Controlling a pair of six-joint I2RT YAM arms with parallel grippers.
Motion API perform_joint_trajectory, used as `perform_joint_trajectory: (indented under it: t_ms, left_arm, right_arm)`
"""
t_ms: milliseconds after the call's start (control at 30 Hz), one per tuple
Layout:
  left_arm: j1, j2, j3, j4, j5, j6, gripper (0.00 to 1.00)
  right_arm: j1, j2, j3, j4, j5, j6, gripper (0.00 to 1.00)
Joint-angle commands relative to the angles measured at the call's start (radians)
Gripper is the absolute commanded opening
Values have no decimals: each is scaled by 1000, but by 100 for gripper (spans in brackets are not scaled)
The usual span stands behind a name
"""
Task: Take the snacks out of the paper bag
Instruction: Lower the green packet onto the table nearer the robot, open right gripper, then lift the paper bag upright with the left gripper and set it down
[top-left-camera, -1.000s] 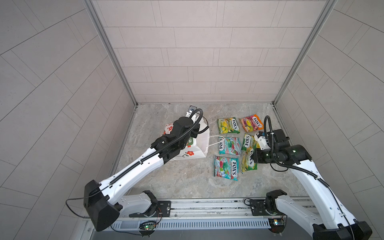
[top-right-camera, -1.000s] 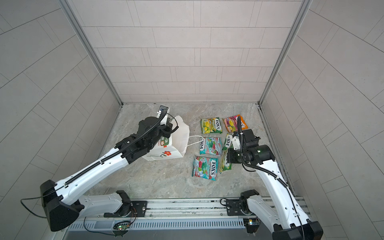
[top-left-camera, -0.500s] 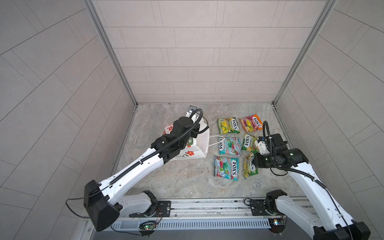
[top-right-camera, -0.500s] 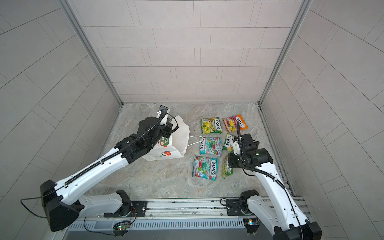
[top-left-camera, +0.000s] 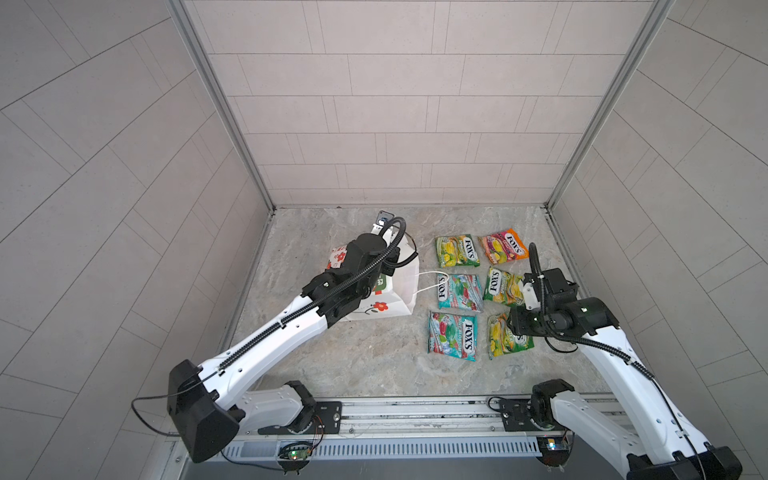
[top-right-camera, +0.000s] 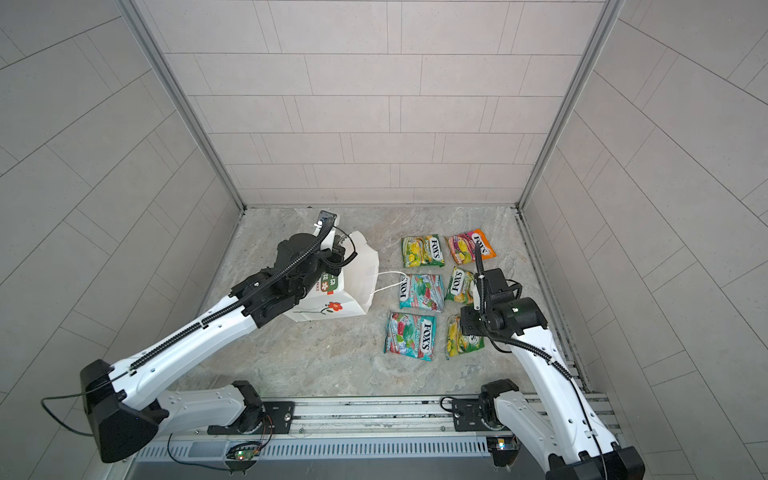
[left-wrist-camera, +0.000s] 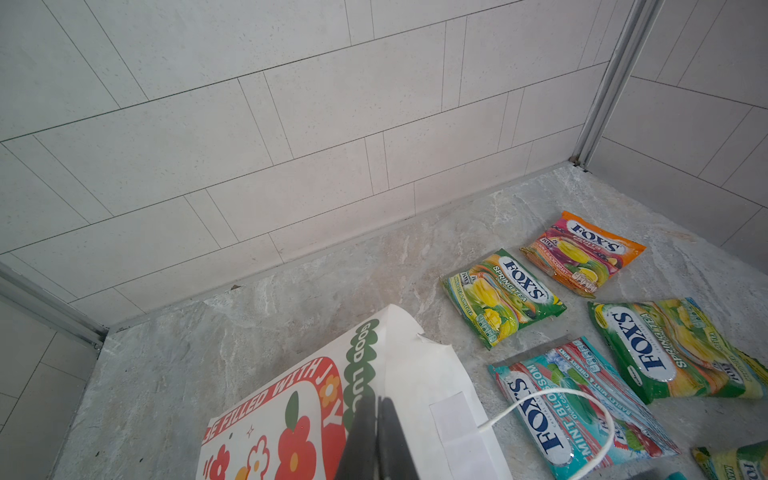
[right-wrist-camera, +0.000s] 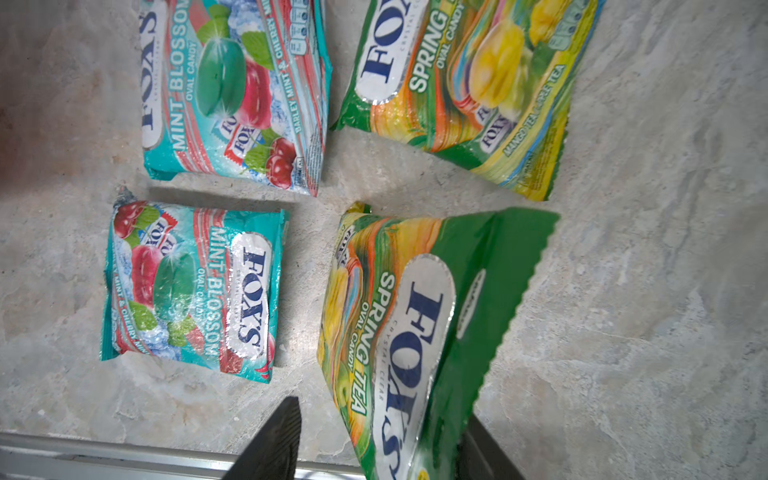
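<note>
Snacks (top-left-camera: 459, 292) all six lie on the table (top-left-camera: 374, 357) beside the paper bag (top-left-camera: 401, 286); right gripper (right-wrist-camera: 380, 411) has just spread, releasing the last green-yellow packet (top-left-camera: 509, 341), left gripper (left-wrist-camera: 376, 405) pinches the bag rim, unloading likely complete

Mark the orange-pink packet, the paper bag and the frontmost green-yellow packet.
orange-pink packet (top-left-camera: 503, 248): a top view, its middle.
paper bag (top-left-camera: 402, 287): a top view, plain white side panel.
frontmost green-yellow packet (right-wrist-camera: 415, 328): right wrist view, white logo oval.
</note>
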Motion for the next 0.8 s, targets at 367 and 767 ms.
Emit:
perform_joint_trajectory:
  t_ms: [367, 767]
  left_arm:
    - [-5, -21, -1, 1, -14, -2, 0]
    - [-5, -27, -3, 6, 28, -8, 0]
  right_arm:
    - [-1, 13, 70, -69, 233, 45, 64]
    - [-1, 18, 4, 136, -279, 79, 62]
